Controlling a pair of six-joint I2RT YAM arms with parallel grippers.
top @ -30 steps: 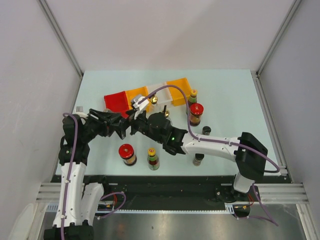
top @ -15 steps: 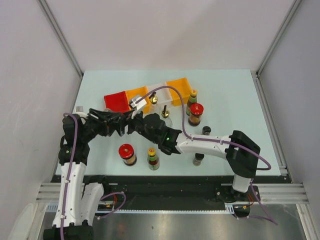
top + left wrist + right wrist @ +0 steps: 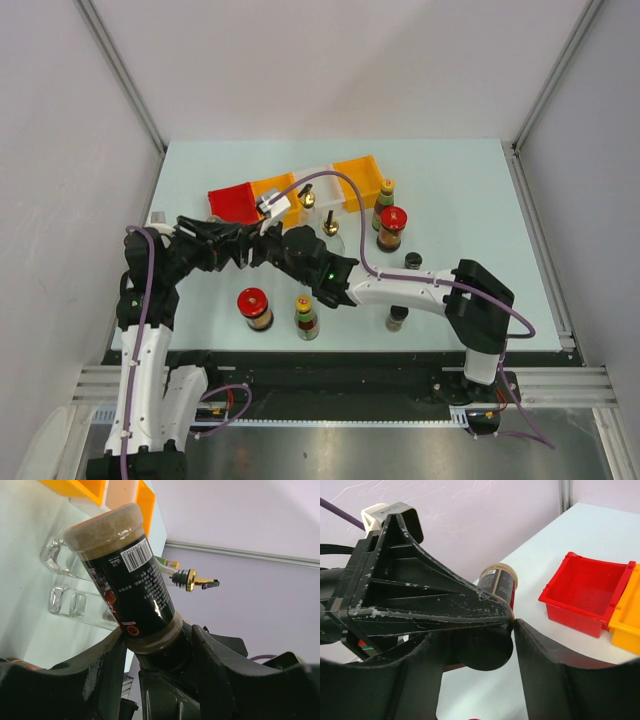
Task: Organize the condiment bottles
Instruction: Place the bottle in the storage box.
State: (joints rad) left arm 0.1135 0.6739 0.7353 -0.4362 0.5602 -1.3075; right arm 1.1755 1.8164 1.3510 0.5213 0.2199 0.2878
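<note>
Pale green table [image 3: 470,200], row of plastic bins [image 3: 355,180] at twelve o'clock, red-lidded jar [image 3: 253,306] and sauce bottle [image 3: 306,318] at seven, shaker [image 3: 398,318] at five.

Colours across the pale mint tabletop [image 3: 450,190]
A tan-filled glass shaker [image 3: 125,575] with a black label, red print, white lettering and a white barcode; a clear glass bottle [image 3: 75,605]; a gold-and-black pouring spout [image 3: 192,581]; a red plastic bin [image 3: 232,203], an orange plastic bin [image 3: 268,185], a white plastic bin [image 3: 322,186]; a dark jar [image 3: 259,318] under a red lid [image 3: 251,298]

Top view high at the near edge, looking down on the whole surface [image 3: 450,180]. Wrist views close, facing each other, sharing shaker [image 3: 125,575] and orange bin [image 3: 626,625].
</note>
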